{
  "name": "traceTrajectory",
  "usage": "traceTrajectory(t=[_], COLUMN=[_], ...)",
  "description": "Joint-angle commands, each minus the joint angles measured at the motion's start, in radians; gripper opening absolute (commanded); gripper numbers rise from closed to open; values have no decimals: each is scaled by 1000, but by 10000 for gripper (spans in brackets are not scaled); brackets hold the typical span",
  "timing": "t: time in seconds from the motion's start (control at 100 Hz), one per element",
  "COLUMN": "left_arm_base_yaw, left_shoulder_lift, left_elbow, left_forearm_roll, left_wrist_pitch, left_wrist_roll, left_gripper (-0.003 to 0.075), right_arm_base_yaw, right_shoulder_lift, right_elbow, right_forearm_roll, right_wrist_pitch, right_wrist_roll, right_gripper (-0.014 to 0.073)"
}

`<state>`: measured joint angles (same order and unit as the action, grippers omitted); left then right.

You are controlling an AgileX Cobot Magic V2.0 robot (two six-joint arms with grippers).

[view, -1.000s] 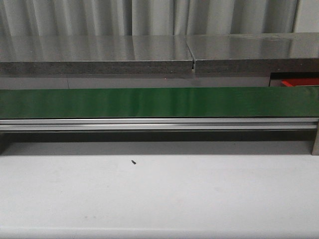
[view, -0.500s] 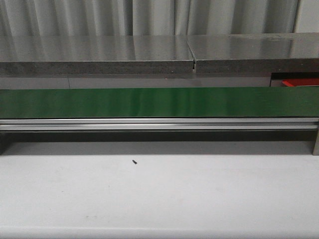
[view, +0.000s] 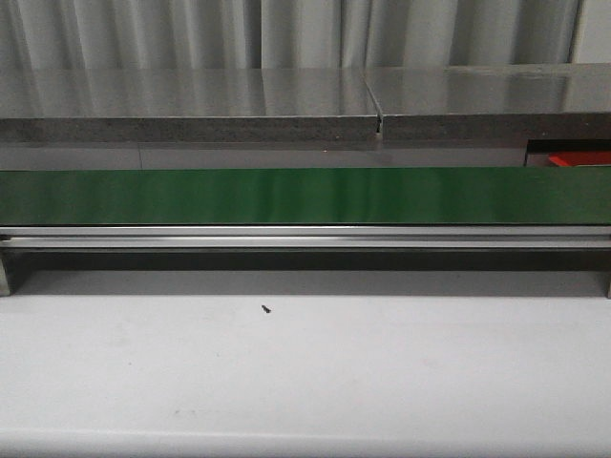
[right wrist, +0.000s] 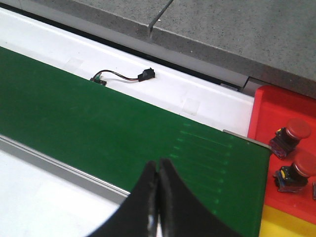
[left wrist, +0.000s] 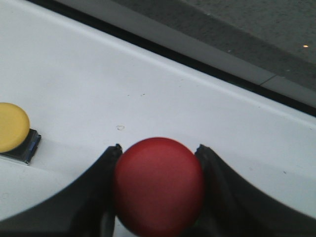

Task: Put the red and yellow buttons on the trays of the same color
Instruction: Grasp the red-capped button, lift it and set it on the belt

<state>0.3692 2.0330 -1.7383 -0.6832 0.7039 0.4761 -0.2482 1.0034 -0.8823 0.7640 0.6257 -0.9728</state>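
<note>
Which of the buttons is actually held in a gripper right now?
The red button between the left gripper fingers. The yellow button sits free on the white table, and two red buttons rest on the red tray.

Left gripper (left wrist: 158,153), two black curved fingers (left wrist: 94,187) with notched tips, right gripper (right wrist: 158,170), two smooth black tapered fingers (right wrist: 173,202)

Pale pleated curtains (view: 286,33) hang behind a grey speckled counter (view: 191,105) under even, reflected light.
</note>
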Motion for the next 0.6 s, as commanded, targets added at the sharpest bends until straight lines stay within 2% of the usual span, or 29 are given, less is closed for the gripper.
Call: traceTrajectory(t=[0.0, 0.28, 0.44, 0.59], left_arm_base_yaw=[-27, -120, -155, -161], left_shoulder_lift=[-146, -348, -360, -360], left_elbow=[55, 369, 449, 511], left_forearm_roll=[-42, -42, -42, -38], left_wrist_pitch=[-64, -214, -240, -328], left_wrist_roll=[30, 107, 108, 111], left_gripper=[32, 32, 32, 33], right_arm_base_yaw=[2, 2, 2, 2], right_shoulder_lift=[-17, -17, -17, -17], right_elbow=[-27, -27, -27, -27], right_forearm_roll=[26, 26, 26, 26], right_wrist_pitch=[-36, -36, -36, -36], right_wrist_roll=[-8, -8, -8, -8], right_gripper=[-98, -98, -98, -98])
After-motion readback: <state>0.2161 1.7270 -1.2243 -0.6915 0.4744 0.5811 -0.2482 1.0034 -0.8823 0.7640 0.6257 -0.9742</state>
